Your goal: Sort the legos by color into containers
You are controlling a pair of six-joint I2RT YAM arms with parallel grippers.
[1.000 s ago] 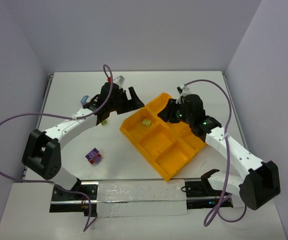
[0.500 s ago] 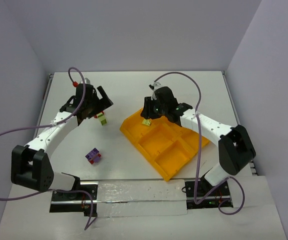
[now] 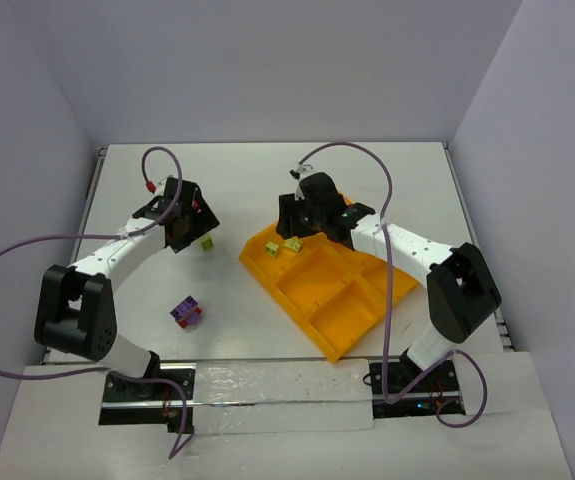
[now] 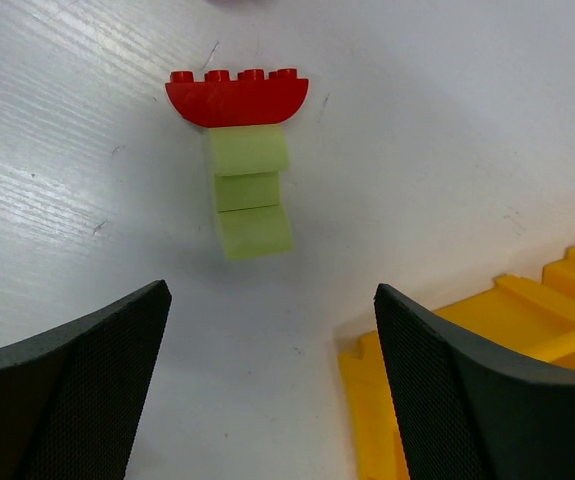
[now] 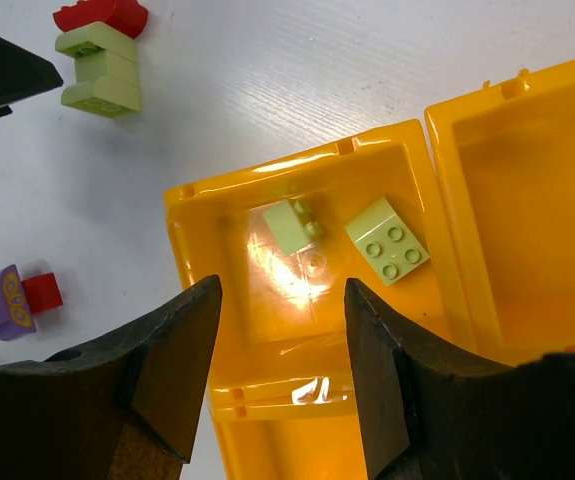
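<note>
Tray [image 3: 317, 292] sitting right of centre. Right gripper [image 5: 282, 288] hovering jaws apart, empty, over its corner compartment [image 5: 267, 190]. Left gripper [image 4: 272, 292] gaping above red-and-green clump [image 4: 247, 160] on the table [image 4: 447, 120]: I'd be centring, then descending straight, pinching across its green half.

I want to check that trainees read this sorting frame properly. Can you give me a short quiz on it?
1. True or false: the purple-and-red clump lies inside the orange-yellow tray.
2. How many loose yellow-green bricks lie in the tray's corner compartment? A one, B two, C four.
3. Fill in: the left gripper, open, is aimed at a yellow-green stack capped by a ___ piece.
Key: 1 false; 2 B; 3 red.
</note>
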